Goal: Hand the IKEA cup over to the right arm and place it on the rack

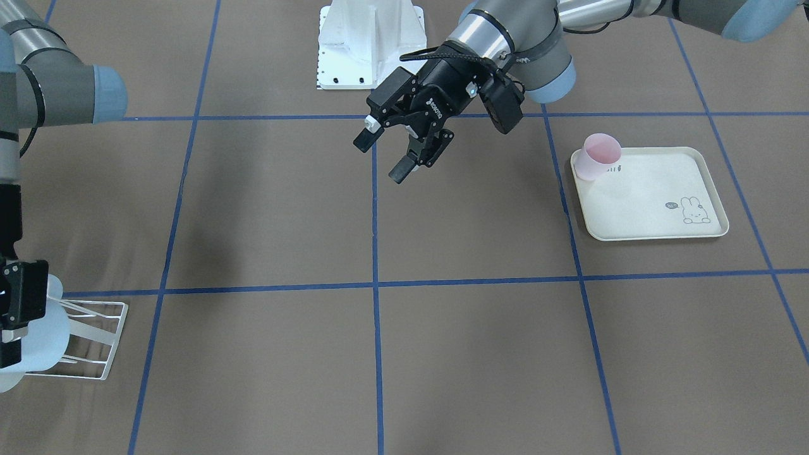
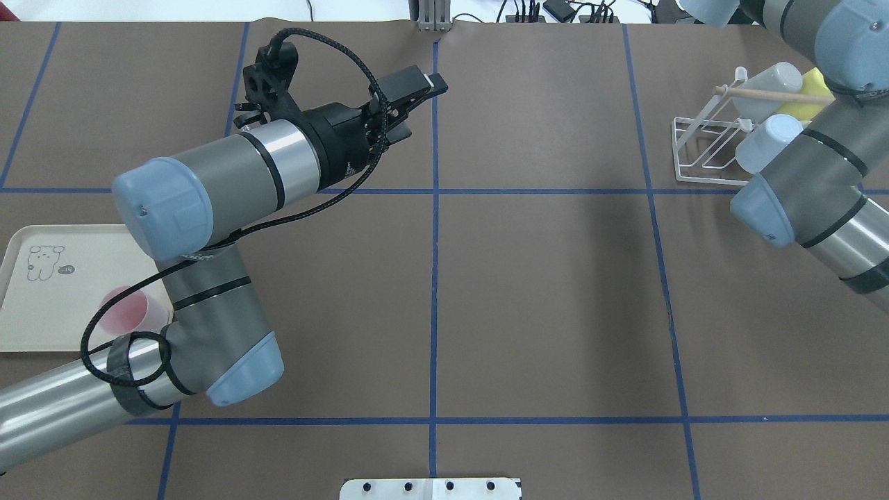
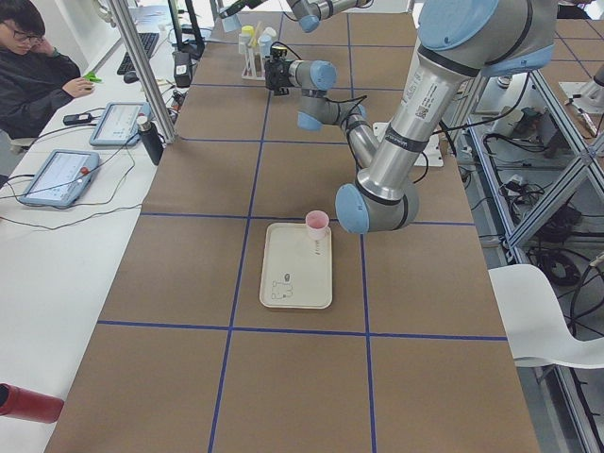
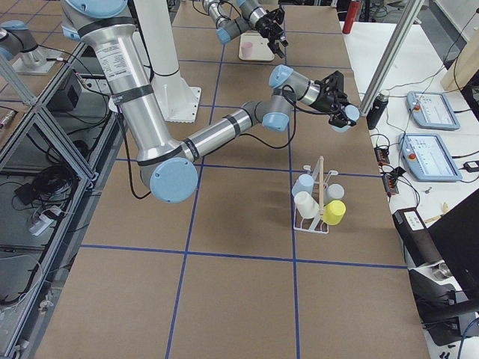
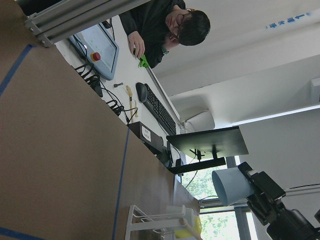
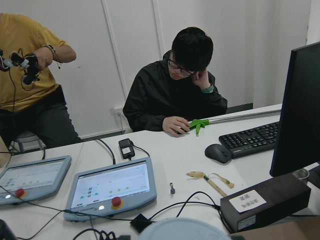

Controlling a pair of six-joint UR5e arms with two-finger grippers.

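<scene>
1. My right gripper [image 5: 251, 191] is clamping the pale-blue cup [image 1: 38, 338]; handover looking done.
2. Rack [image 1: 95, 328] is sitting lower left in front view, just right of the cup & below me.
3. Left gripper [image 1: 389, 155] is hanging spread, empty, mid-frame, well apart.
4. I'm nearer, so prob. lowering next.

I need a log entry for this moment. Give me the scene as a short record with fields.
left gripper: open, empty, above the table
right gripper: shut on a pale blue cup, held in the air
rack: four cups on it, one yellow
tray: pink cup upright in one corner
</scene>
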